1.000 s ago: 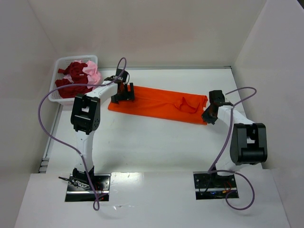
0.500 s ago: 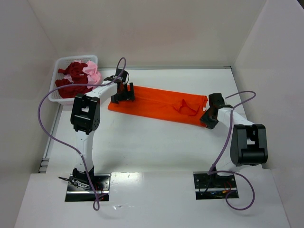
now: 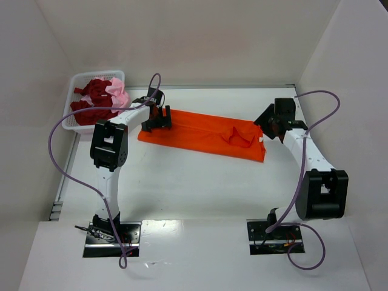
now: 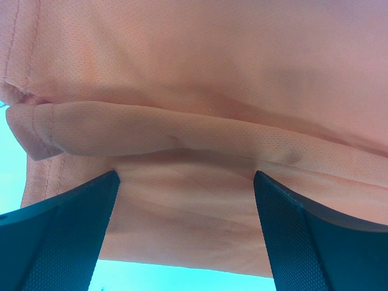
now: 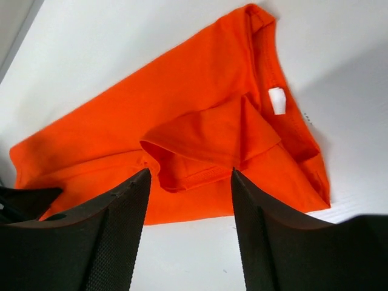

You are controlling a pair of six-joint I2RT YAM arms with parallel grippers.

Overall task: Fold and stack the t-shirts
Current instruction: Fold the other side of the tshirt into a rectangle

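A bright orange t-shirt [image 3: 194, 131] lies on the table folded lengthwise into a long strip, with a sleeve [image 5: 212, 136] turned over near the collar end and a white label [image 5: 276, 100] showing. My left gripper [image 3: 156, 119] stands open at the strip's left end, low over the cloth [image 4: 200, 109], its fingers [image 4: 66, 224] wide apart and gripping nothing. My right gripper [image 3: 274, 119] hovers open above the right end, apart from the shirt [image 5: 121, 139], with orange cloth showing below between its fingertips [image 5: 273, 236]. Dark red shirts [image 3: 92, 100] and a pale pink one [image 3: 120, 96] lie in the basket.
A white mesh basket [image 3: 76, 79] stands at the back left corner, just left of my left arm. White walls close in the table on the left, back and right. Purple cables loop off both arms.
My right gripper has opened, let go of the shirt's right end, and lifted away toward the back. The left arm has stayed still.
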